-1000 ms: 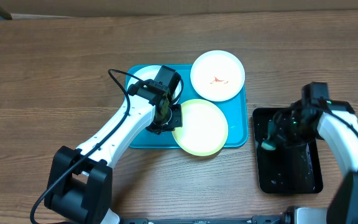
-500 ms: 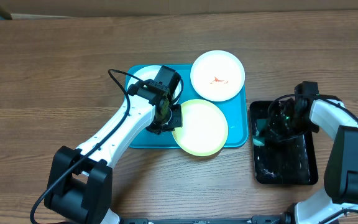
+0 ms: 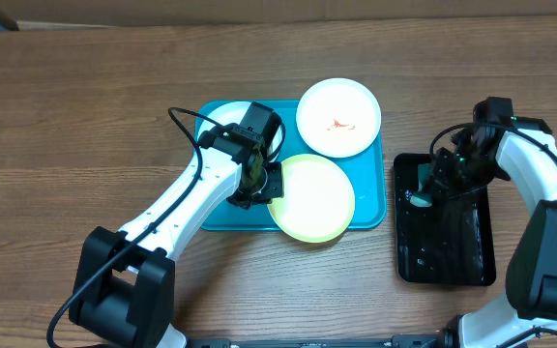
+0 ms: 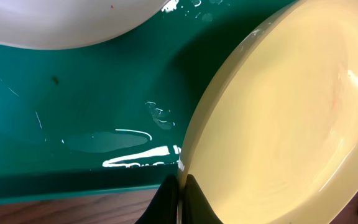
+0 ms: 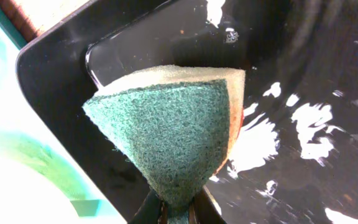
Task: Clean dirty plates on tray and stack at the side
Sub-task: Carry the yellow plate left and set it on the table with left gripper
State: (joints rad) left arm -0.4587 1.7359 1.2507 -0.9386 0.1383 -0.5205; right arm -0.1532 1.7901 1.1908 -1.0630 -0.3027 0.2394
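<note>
A pale yellow-green plate [image 3: 312,197] lies at the front of the turquoise tray [image 3: 370,217]. My left gripper [image 3: 259,184] is shut on its left rim; the left wrist view shows the fingers [image 4: 180,198] pinching the rim of this plate [image 4: 278,118] above the tray floor [image 4: 73,112]. A white plate [image 3: 337,117] with an orange-red smear sits at the tray's back right. Another white plate [image 3: 222,118] lies at the back left, mostly hidden under my arm. My right gripper [image 3: 431,189] is shut on a green-and-yellow sponge [image 5: 173,130] over the black tray [image 3: 448,261].
The black tray [image 5: 73,56] holds shiny wet patches and stands right of the turquoise tray. Wooden tabletop [image 3: 85,116] surrounds both trays. A cable runs along my left arm [image 3: 177,126].
My right gripper with the sponge has shifted inside the black tray, first toward its left edge, then back right and up. The black tray has shifted slightly. The left arm and plates have not moved.
</note>
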